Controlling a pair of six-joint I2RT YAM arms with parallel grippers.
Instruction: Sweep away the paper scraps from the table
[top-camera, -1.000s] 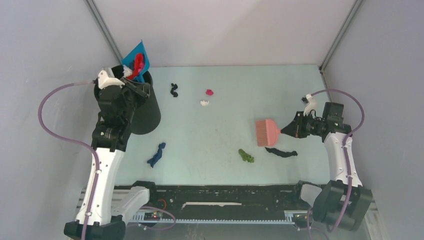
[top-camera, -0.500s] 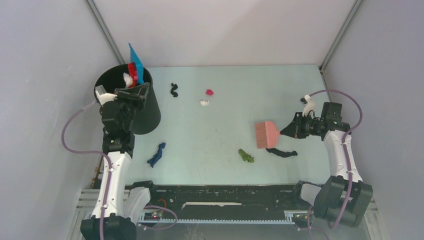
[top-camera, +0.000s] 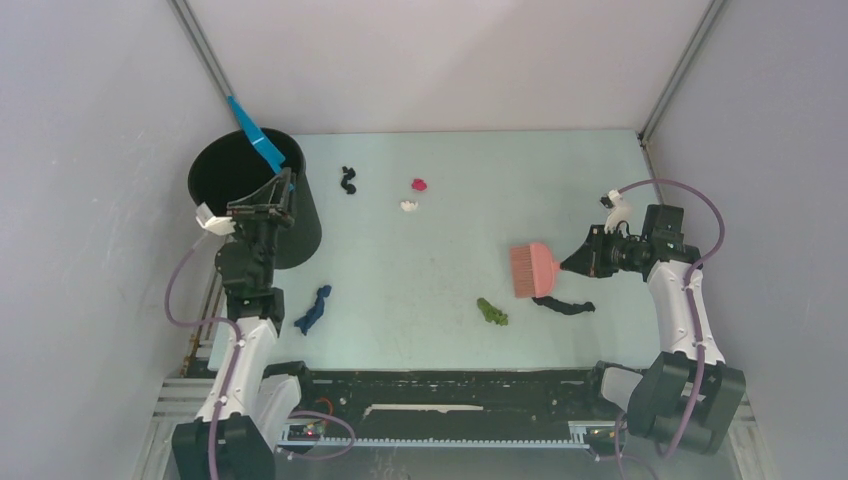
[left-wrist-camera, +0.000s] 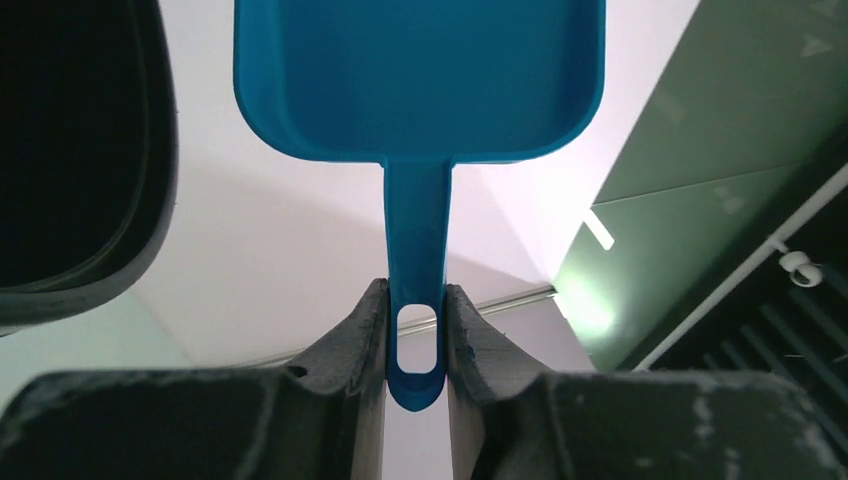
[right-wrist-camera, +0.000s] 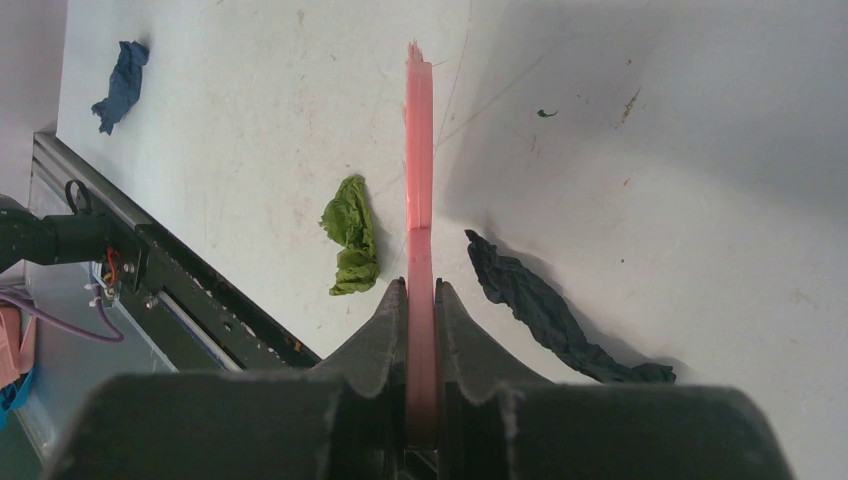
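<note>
My left gripper (top-camera: 285, 187) (left-wrist-camera: 416, 330) is shut on the handle of the blue dustpan (top-camera: 254, 137) (left-wrist-camera: 420, 75), tipped up above the black bin (top-camera: 250, 195). The pan's inside shows empty. My right gripper (top-camera: 578, 261) (right-wrist-camera: 421, 300) is shut on the pink brush (top-camera: 533, 268) (right-wrist-camera: 419, 190), held over the table (top-camera: 440, 260). Paper scraps lie about: a green one (top-camera: 491, 312) (right-wrist-camera: 352, 235), a long black one (top-camera: 563, 304) (right-wrist-camera: 540, 305) beside the brush, a dark blue one (top-camera: 313, 309) (right-wrist-camera: 121, 83), a black one (top-camera: 348, 180), a pink one (top-camera: 419, 184) and a white one (top-camera: 408, 206).
Grey-white walls (top-camera: 440, 60) close in the table on three sides. A black rail (top-camera: 440, 385) runs along the near edge. The black bin stands at the far left corner and shows at the left of the left wrist view (left-wrist-camera: 80, 150).
My left gripper has tipped the dustpan up over the bin; the red and white scraps that lay on it are gone from sight. The brush has barely moved.
</note>
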